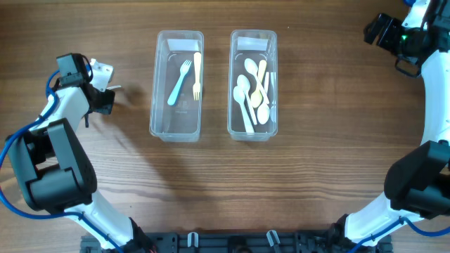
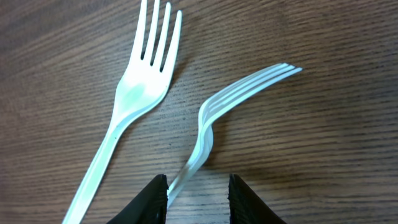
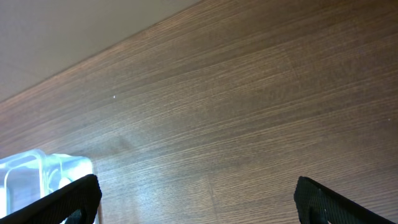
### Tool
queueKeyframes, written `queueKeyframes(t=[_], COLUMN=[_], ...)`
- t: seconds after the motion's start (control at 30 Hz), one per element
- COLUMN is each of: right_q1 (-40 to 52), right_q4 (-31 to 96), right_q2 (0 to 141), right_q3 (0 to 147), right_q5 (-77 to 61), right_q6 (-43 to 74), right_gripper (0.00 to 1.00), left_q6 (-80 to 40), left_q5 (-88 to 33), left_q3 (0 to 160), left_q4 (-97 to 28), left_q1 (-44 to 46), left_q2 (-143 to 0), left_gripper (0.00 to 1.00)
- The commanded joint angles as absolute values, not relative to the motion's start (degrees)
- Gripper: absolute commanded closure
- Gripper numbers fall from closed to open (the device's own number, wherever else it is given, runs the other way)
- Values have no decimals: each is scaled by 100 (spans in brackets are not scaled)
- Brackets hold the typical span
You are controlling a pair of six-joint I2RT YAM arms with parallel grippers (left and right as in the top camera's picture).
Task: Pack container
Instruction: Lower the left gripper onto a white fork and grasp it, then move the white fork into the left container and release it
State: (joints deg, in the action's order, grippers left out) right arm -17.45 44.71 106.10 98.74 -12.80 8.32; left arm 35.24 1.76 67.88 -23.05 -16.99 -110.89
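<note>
Here: brown wood-grain table [image 1: 316, 176], grey beyond edge; left claw [image 2: 198, 180] half-open astride fork [image 2: 211, 118] handle; right claw [image 3: 196, 186] wide, empty.

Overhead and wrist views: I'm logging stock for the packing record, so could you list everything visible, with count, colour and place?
left container: 1, clear, centre-left of the table
right container: 1, clear, beside the left one
blue fork: 1, light blue, in the left container
cream fork: 1, cream, in the left container
spoons: several overlapping, white and cream, in the right container; exact count unclear
loose forks: 2, white, on the table at the left gripper
table: 1, brown wood
left gripper: 1, black, open, jaws either side of one loose fork's handle
right gripper: 1, black, open, holding nothing, over bare table
</note>
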Motion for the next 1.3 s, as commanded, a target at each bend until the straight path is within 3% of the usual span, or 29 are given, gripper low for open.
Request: queueKeyframes(t=[0.0, 0.17, 0.33, 0.57, 0.67, 0.8, 1.0, 1.13, 1.27], right_q1=[-1750, -1750, -1750, -1750, -1750, -1750, -1750, -1750, -1750], right_q4=[4458, 4458, 4458, 4458, 4458, 4458, 4458, 4458, 4458], right_q2=[10554, 10554, 10554, 10554, 10554, 10554, 10554, 10554, 10554], right_q3=[9894, 9894, 9894, 9894, 9894, 9894, 9894, 9894, 9894], right_q5=[-1225, -1225, -1223, -1225, -1225, -1225, -1225, -1223, -1223], right_q6=[766, 766, 764, 766, 764, 764, 764, 766, 766], right_gripper=[0, 0, 0, 0, 0, 0, 0, 0, 0], left_q6=[3837, 3837, 3837, 3833, 3833, 3747, 2956, 1295, 1000], left_q5=[84, 84, 89, 89, 86, 14, -1632, -1774, -1662], left_q3=[6794, 6794, 6794, 6834, 7057, 7443, 7588, 7588, 7585], left_q4=[-2202, -2167, -2182, -2137, -2139, -2139, -1946, -1717, -1909], left_q1=[-1717, -1715, -1715, -1704, -1653, -1457, -615, 156, 683], left_q2=[-11240, -11491, -11472, -11137, -10779, -10245, -9537, -9614, -9789], left_gripper=[67, 66, 83, 89, 96, 96, 96, 96, 96])
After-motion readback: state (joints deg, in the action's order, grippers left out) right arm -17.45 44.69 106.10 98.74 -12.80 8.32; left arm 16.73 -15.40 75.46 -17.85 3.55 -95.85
